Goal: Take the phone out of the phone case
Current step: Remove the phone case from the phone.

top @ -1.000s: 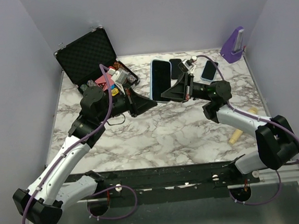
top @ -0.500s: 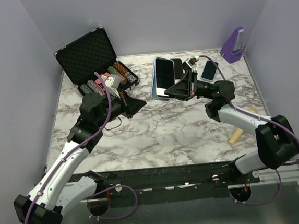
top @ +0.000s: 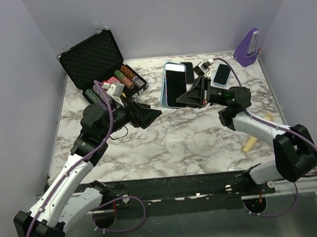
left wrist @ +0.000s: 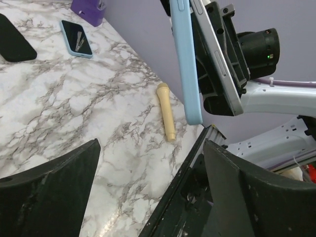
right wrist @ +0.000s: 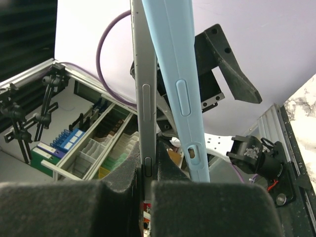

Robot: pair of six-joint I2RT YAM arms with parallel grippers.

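Holding: right gripper (right wrist: 146, 183) pinching grey phone (right wrist: 143, 98) by its edge, upright | light-blue phone case (right wrist: 174, 74) splayed off beside those fingers, clinging at the far end | left gripper (top: 147, 113) spread wide, apart from case | risk: thin edge pinch slips under pull, phone drops.

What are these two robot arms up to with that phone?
The right gripper is clamped on a silver-edged phone and holds it up off the white marble table. The phone's light blue case has peeled partly away from it but is not off yet. The left gripper is open, holds nothing, and sits a little to one side of the phone.
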